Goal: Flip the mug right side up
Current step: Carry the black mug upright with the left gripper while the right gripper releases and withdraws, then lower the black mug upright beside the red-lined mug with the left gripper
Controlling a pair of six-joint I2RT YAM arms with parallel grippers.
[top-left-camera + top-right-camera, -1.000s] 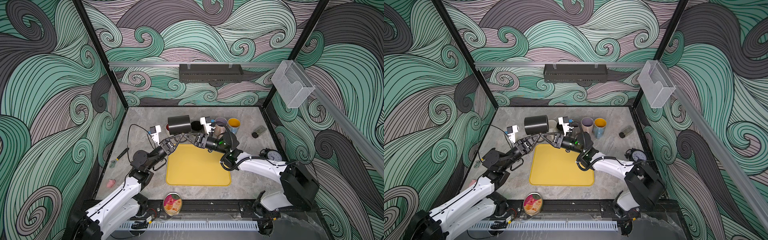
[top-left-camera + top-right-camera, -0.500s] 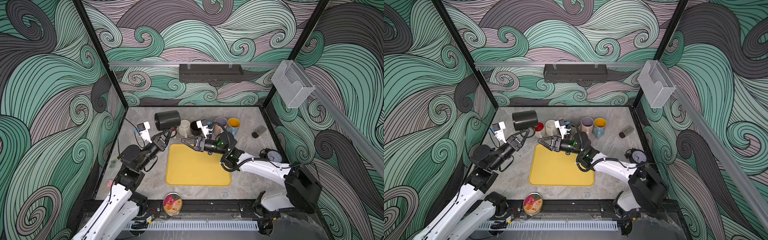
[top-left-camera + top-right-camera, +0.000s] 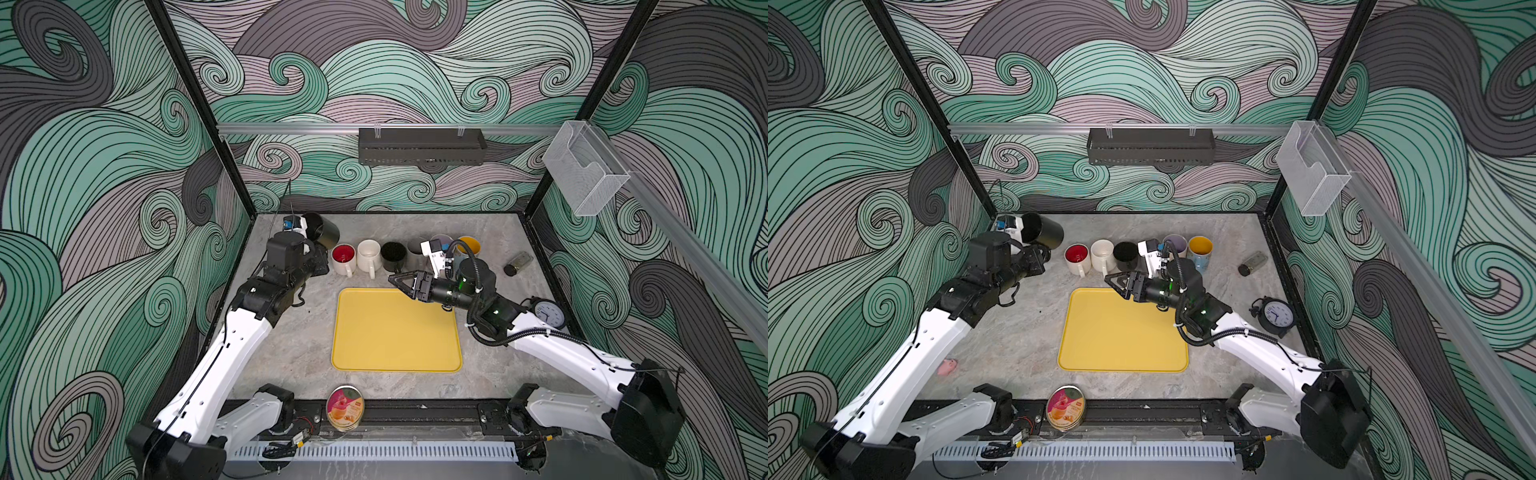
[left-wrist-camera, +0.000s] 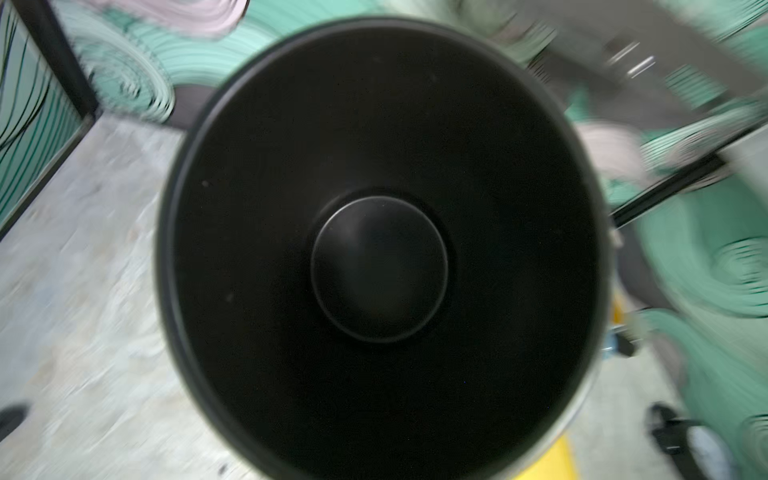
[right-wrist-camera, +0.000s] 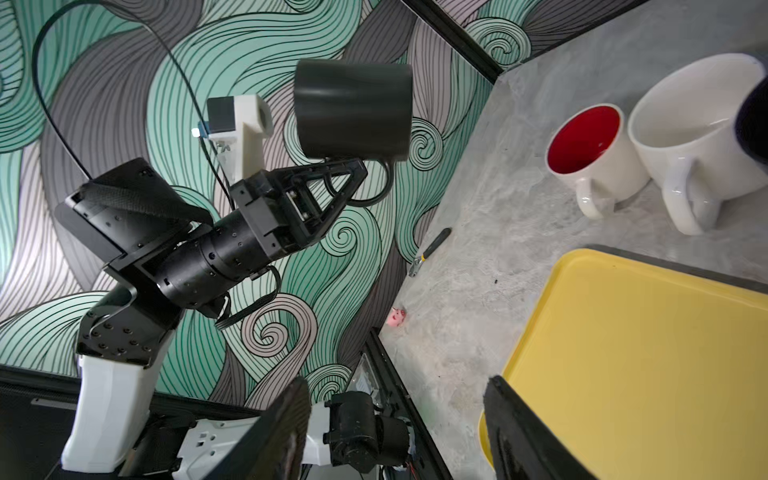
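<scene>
A black mug (image 3: pixel 323 229) (image 3: pixel 1043 235) hangs in the air over the table's back left corner, tipped on its side. Its dark inside (image 4: pixel 379 266) fills the left wrist view. In the right wrist view my left gripper (image 5: pixel 352 176) is shut on the handle under the mug (image 5: pixel 353 108). My right gripper (image 3: pixel 393 279) (image 3: pixel 1111 279) stands open and empty over the back edge of the yellow tray (image 3: pixel 395 332), well to the right of the mug. Its two fingers (image 5: pixel 291 419) are wide apart in the right wrist view.
A row of upright mugs stands behind the tray: red-lined (image 3: pixel 344 257), white (image 3: pixel 369 254), black (image 3: pixel 393 254), lavender (image 3: pixel 441 242), yellow-lined (image 3: pixel 469 245). A clock (image 3: pixel 548 312) and a small jar (image 3: pixel 518 263) sit at the right, a round tin (image 3: pixel 345 407) at the front.
My right gripper has opened and let go of the mug. My left arm has carried the mug from above the tray's back edge to the back left corner.
</scene>
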